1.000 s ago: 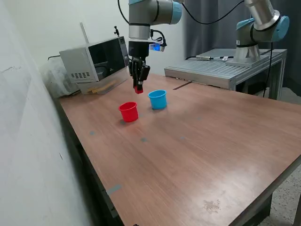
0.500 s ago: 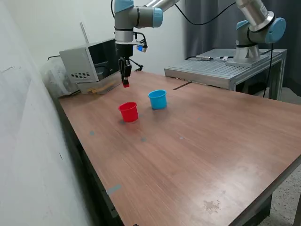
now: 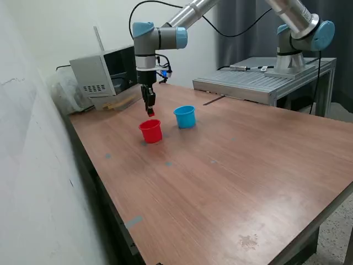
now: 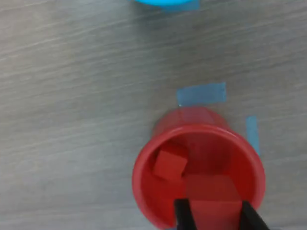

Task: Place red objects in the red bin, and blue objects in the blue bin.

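My gripper [image 3: 150,112] hangs just above the red bin [image 3: 150,131], shut on a small red cube [image 3: 150,113]. In the wrist view, that held cube [image 4: 212,192] sits between my dark fingers [image 4: 183,216] over the mouth of the red bin [image 4: 144,191]. A second red cube [image 4: 169,165] lies inside on the bin's floor. The blue bin [image 3: 185,116] stands to the exterior view's right of the red one, and only its edge [image 4: 160,2] shows in the wrist view. The blue objects show in neither view.
A grey microwave-like box [image 3: 110,69] stands at the table's back on the exterior view's left. A second arm [image 3: 300,33] sits on a metal platform [image 3: 259,83] at the back right. Blue tape marks [image 4: 201,93] lie on the wooden table [image 3: 231,182].
The gripper carried the red cube toward the exterior view's left, then came down until it hung just above the red bin. Both bins stayed put.
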Robot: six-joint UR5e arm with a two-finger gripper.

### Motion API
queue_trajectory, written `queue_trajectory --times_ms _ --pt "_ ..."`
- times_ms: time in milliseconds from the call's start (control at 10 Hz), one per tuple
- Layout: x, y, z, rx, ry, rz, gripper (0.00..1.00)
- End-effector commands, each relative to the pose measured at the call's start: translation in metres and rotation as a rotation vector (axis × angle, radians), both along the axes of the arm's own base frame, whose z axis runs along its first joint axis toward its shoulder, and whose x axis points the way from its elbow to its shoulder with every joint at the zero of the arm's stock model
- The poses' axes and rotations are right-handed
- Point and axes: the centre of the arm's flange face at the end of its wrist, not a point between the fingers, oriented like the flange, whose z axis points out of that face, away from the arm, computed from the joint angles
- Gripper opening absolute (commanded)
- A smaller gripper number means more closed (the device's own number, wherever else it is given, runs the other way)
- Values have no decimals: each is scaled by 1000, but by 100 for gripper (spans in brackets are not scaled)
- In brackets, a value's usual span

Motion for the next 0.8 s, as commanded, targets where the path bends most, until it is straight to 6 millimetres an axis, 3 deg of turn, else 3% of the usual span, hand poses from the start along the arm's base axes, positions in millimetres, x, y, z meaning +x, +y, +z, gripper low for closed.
queue_trajectory --times_ms 0,200,300,600,700 --pt "-9 3 -16 0 6 0 0" --pt "-11 3 -13 4 28 0 0" --pt "-11 3 -13 4 28 0 100" --pt "-9 2 -15 5 18 3 100" --pt "-8 -2 -5 12 26 6 100"
